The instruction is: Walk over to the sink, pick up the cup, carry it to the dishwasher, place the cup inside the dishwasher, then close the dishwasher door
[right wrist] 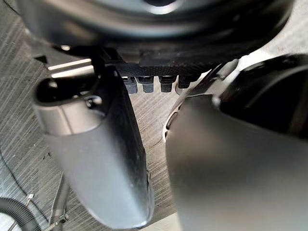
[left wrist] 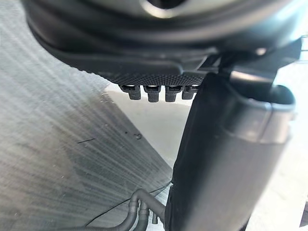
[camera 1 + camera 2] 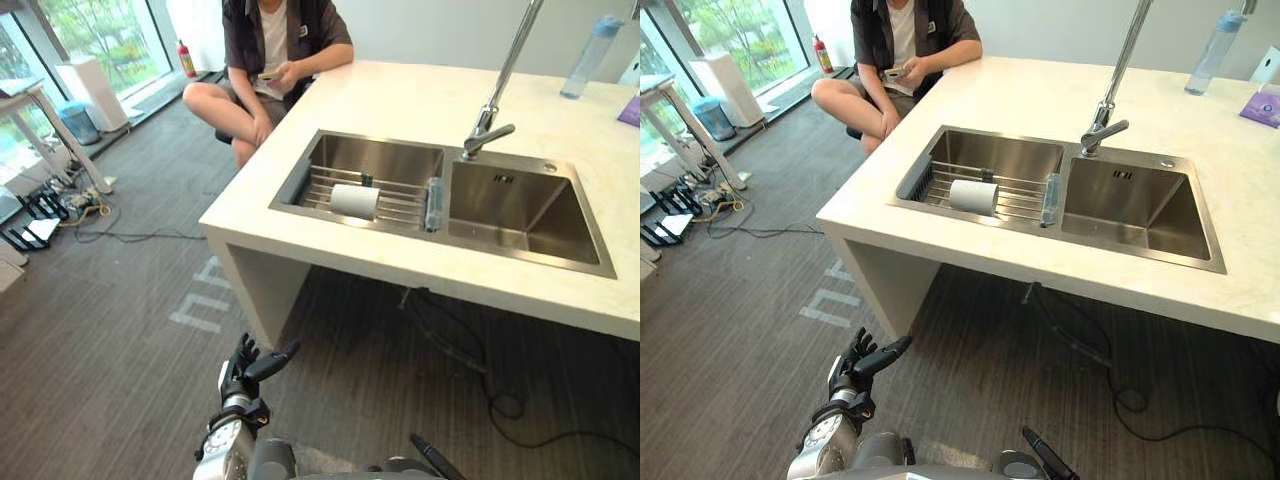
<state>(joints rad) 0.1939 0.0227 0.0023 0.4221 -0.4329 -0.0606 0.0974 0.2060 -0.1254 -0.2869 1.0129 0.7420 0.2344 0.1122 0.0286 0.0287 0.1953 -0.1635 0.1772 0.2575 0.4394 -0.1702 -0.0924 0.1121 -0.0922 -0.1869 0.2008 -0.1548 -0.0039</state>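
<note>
Left robot hand [image 3: 245, 372] hangs low over grey carpet floor [image 3: 120, 330], fingers relaxed & empty; right robot hand [image 1: 96, 144] likewise slack, prob. because the walk-up isn't done. White cylindrical cup [image 3: 355, 200] lies on its side on wire rack [image 3: 405, 205] in left basin of stainless steel sink [image 3: 300, 172] in pale stone worktop [image 3: 400, 100], well apart from both.

Silver-grey arm [image 3: 222, 448] ends in a dark left hand [image 3: 243, 372] (textured palm).

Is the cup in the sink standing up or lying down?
Lying down. The white cup rests on its side on the wire rack in the sink.
</note>
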